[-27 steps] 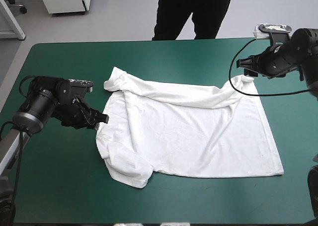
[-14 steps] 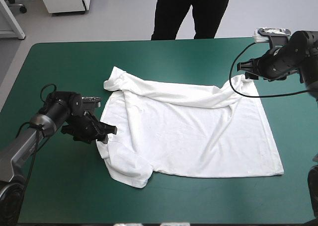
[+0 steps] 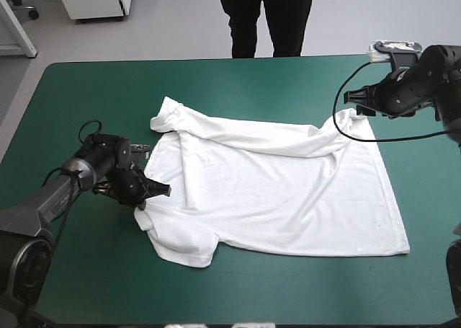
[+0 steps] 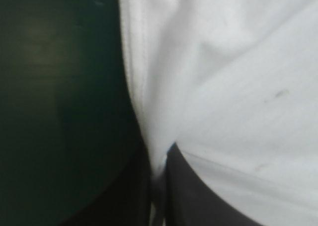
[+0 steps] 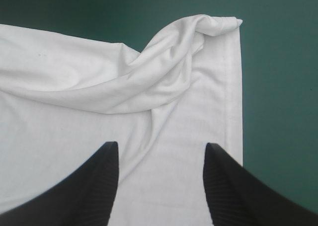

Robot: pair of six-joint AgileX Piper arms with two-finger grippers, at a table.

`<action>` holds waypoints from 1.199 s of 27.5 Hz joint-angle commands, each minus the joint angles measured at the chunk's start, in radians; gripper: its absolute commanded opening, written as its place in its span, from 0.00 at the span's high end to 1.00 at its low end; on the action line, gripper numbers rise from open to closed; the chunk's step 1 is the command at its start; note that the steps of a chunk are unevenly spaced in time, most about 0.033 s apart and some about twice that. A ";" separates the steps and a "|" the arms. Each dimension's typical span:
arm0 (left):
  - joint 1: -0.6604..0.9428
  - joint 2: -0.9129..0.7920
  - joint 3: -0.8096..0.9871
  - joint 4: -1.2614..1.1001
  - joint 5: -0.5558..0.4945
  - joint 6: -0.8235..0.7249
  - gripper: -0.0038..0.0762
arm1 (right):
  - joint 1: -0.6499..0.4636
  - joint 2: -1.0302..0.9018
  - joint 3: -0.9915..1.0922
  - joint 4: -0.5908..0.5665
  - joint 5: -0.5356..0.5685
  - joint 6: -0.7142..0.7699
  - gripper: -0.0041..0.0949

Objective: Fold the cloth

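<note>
1. Left gripper (image 3: 153, 191) first: it has come in from beside the T-shirt (image 3: 288, 198) and now sits low on the garment's left edge, by the sleeve nearest me.
2. My left wrist view shows the black fingers (image 4: 198, 186) pinched almost together on a thin strip of white hem, so I judge that I have the fabric clamped. The teal-green cover (image 4: 54, 112) lies just beside the grip.
3. The T-shirt is at the middle of the table (image 3: 94, 270), mostly spread flat. A rumpled band runs along its far edge, and the near-left sleeve is doubled over.
4. That sleeve corner has shifted slightly since just before, which fits the left grip having taken hold.
5. My right gripper (image 3: 358, 97) has barely moved. It hovers over the far right corner of the cloth with its fingers (image 5: 223, 186) part open and nothing between them. The twisted ridge of fabric (image 5: 169, 67) lies just ahead of it.
6. For the fold, one side is secured and the other is not. I judge that the left gripper can drag the shirt on its own while the right one stays up.
</note>
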 commanded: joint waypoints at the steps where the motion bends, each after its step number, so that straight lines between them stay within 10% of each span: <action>1: 0.008 -0.079 -0.017 0.232 0.009 -0.092 0.96 | 0.001 -0.047 -0.026 0.004 -0.002 -0.002 0.51; 33: 0.439 0.426 -0.944 0.313 -0.181 0.074 0.96 | 0.001 -0.048 -0.026 0.053 -0.018 0.010 0.52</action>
